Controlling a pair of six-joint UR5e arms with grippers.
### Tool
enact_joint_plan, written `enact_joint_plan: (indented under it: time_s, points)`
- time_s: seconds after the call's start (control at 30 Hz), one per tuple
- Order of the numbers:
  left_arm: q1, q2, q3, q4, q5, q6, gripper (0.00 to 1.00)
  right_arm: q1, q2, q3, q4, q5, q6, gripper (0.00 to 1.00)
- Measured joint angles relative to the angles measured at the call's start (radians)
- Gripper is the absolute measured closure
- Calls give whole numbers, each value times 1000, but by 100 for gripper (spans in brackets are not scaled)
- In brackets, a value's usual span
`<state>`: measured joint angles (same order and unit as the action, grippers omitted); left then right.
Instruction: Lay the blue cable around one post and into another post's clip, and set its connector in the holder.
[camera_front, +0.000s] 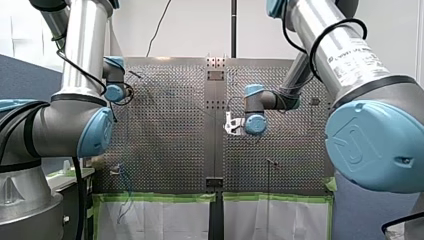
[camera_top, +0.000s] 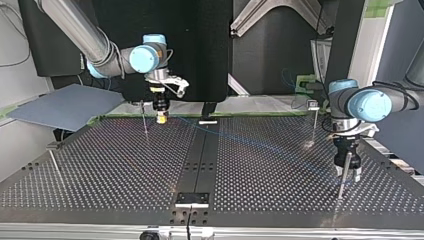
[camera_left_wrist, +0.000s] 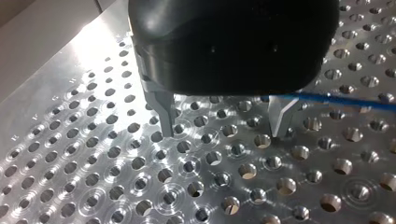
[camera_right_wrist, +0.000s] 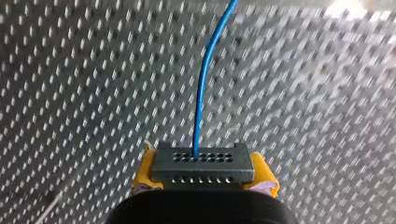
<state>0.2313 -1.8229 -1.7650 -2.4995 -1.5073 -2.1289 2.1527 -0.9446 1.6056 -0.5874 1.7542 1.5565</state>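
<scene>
I see a perforated table split by a dark centre strip, a black block on the strip's end. A thin post stands one side of it, a capped post opposite.

**Bench layout, placed by the top view unless noted**

On the perforated metal table, a dark flat centre strip runs from near edge to far edge. The right gripper hangs over the far edge, left of the strip, with a thin metal post just beside it on the left. In the right wrist view, the grey multi-pin block connector sits between the pads, and the thin blue cable leaves its face and runs ahead over the table. The left gripper stands low at the near right. A second thin post is just before it and a clip-topped post is behind it. In the left wrist view, its fingers stand apart and the cable reaches one finger's outer side. A small dark bracket sits on the strip's near end.
</scene>
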Motion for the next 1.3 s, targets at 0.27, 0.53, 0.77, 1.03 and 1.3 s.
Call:
enact_joint_plan:
  time_s: [0.27, 0.53, 0.77, 1.03, 1.3]
  points:
    - [0, 0, 9, -9, 0, -2, 0, -80, -5, 80, -80, -18, 8, 99]
    - [-1, 0, 10, -14, -1, -2, 0, -154, -5, 155, -117, -18, 6, 99]
    - [-3, 0, 11, -18, -6, -1, 0, -223, -4, 226, -162, -14, 8, 99]
    - [-5, 0, 10, -42, -14, 14, 0, -248, -5, 298, -172, 15, 6, 99]
    - [-6, 0, 10, -47, -15, 17, 0, -264, -4, 378, -179, 67, 5, 99]
